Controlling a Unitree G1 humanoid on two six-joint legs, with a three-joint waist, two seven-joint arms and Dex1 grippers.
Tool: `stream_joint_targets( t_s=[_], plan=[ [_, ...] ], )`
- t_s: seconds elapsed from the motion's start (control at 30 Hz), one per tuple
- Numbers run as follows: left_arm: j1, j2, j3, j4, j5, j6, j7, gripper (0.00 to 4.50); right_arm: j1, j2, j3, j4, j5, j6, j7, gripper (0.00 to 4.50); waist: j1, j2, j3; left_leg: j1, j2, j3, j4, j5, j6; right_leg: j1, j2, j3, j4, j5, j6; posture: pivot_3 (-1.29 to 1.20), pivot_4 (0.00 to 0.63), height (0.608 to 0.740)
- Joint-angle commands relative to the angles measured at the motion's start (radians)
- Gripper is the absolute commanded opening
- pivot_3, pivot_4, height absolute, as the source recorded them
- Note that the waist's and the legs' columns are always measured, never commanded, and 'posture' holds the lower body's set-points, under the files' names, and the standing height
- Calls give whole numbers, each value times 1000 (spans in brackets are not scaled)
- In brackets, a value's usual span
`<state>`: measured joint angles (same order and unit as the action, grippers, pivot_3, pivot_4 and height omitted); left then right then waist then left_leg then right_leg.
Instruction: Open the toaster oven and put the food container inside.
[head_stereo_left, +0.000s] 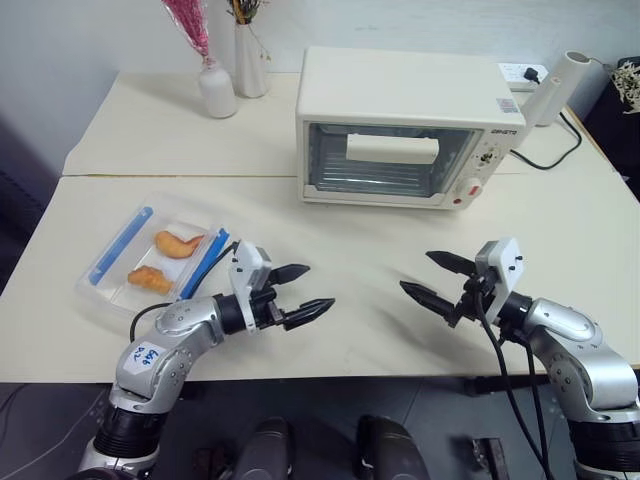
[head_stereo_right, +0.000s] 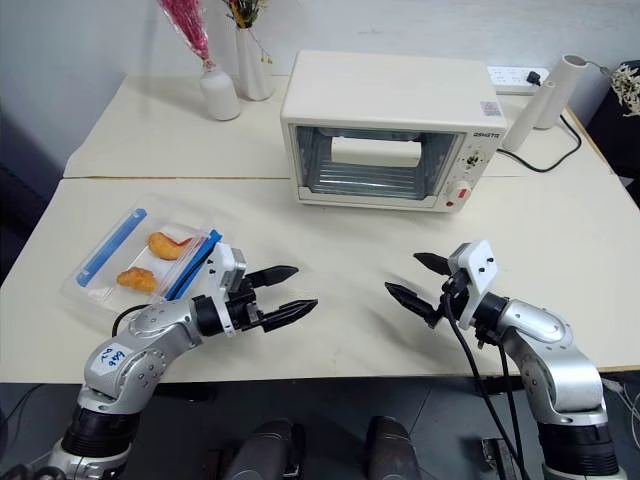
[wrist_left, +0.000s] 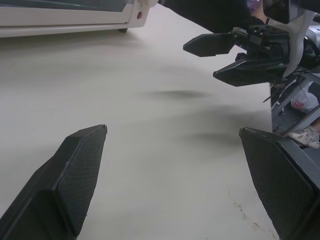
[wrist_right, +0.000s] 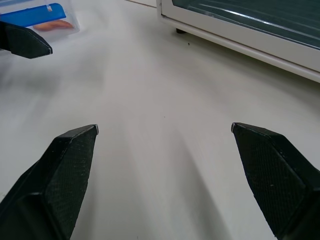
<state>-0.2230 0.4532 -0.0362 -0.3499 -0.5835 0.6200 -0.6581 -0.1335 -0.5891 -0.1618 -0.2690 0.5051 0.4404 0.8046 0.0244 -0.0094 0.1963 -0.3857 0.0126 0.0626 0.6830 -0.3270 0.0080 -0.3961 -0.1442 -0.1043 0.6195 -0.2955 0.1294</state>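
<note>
The cream-white toaster oven (head_stereo_left: 405, 125) stands at the back of the table with its glass door shut and the white bar handle across it. The food container (head_stereo_left: 150, 255), a flat clear box with blue clips and orange-brown fried pieces inside, lies at the front left. My left gripper (head_stereo_left: 305, 292) hovers open just right of the container, empty and pointing toward the table's middle. My right gripper (head_stereo_left: 432, 280) is open too, empty, facing the left one across a gap of bare table. In the right wrist view a corner of the container (wrist_right: 47, 17) and the oven's lower front (wrist_right: 240, 30) appear.
Two white vases (head_stereo_left: 217, 88) with dried flowers stand at the back left. A white cylinder (head_stereo_left: 556, 86) and a power strip with a black cable (head_stereo_left: 560, 150) sit right of the oven. Two tabletops meet along a seam (head_stereo_left: 180, 176) behind the container.
</note>
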Motion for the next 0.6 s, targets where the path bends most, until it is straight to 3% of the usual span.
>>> stream_joint_targets(
  t_s=[0.03, 0.6],
  plan=[
    [2, 8, 14, -16, 5, -27, -17, 4500, -15, -21, -7, -27, 8, -5, 11, 4461, 0, 0, 0, 0, 0, 0, 0, 0, 0, 0, 0, 0, 0, 0, 0, 0, 150, 740],
    [12, 17, 40, -30, -20, 18, -17, 4500, -38, -17, 8, -21, 5, 23, 18, 4461, 0, 0, 0, 0, 0, 0, 0, 0, 0, 0, 0, 0, 0, 0, 0, 0, 150, 740]
  ],
)
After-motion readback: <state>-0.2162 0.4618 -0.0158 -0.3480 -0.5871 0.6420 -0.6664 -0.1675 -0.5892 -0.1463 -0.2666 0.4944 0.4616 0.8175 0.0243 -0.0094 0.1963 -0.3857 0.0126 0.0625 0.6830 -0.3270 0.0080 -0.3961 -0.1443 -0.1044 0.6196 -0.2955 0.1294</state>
